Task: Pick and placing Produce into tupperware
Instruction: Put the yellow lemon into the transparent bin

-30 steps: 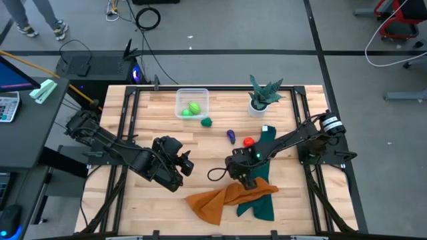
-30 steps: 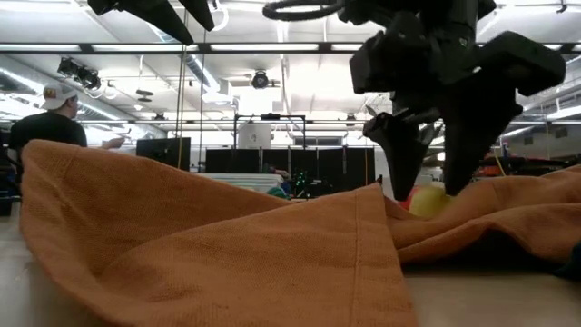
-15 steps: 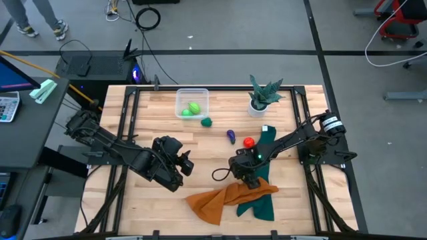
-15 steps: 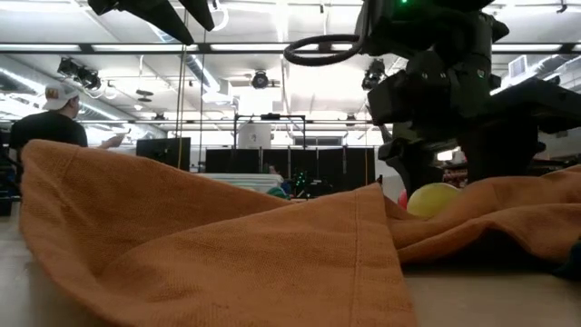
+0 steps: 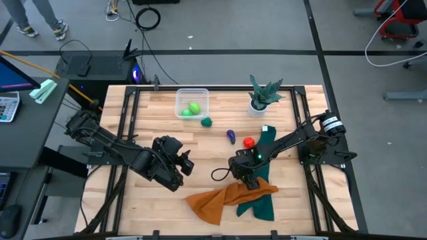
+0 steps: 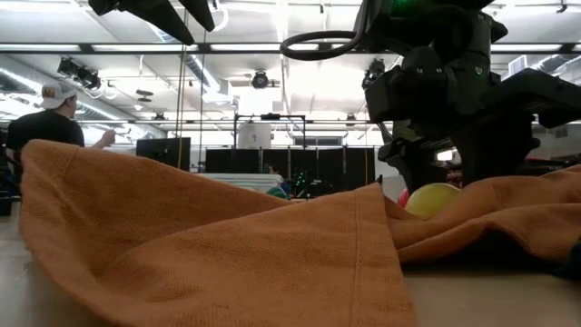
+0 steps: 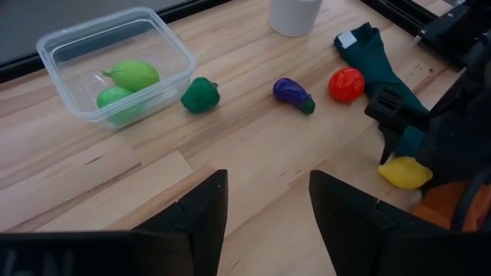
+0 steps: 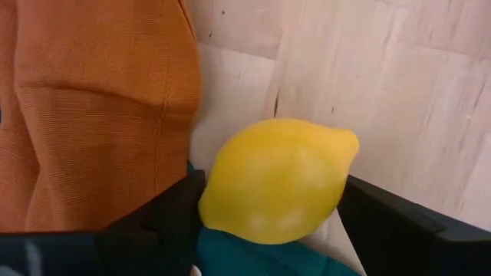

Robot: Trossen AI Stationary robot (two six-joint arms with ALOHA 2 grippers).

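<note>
**benchbot_7:** so where's the lemon at, and have you actually got it?

**me:** yellow lemon (image 8: 275,181) sits right between my right gripper's (image 5: 245,179) fingers (image 8: 387,228), on the dark green cloth (image 5: 261,203) beside the orange cloth (image 5: 220,200); one finger on each flank, pinching in, but I can't tell from here if they're truly biting or just flanking it; it isn't lifted, it rests low on the cloth; so call it straddled, not grabbed for sure

**benchbot_7:** which way does it point?

**me:** long axis runs across my jaw gap, pointy tip toward one finger; I'd guess the squeeze lands on its ends, which might let it squirt out; that's a judgement, not a fact

**benchbot_7:** and the other arm?

**me:** left gripper (image 5: 185,164) hangs unclenched over bare wood, well apart from the lemon, holding nothing; my right one is plainly nearer; the clear tupperware (image 5: 192,104) is at the far side of the table with two light green pieces (image 7: 126,83) inside; dark green pepper (image 5: 206,122) just beside it, purple eggplant (image 5: 231,137) and red tomato (image 5: 248,142) between it and me
</note>
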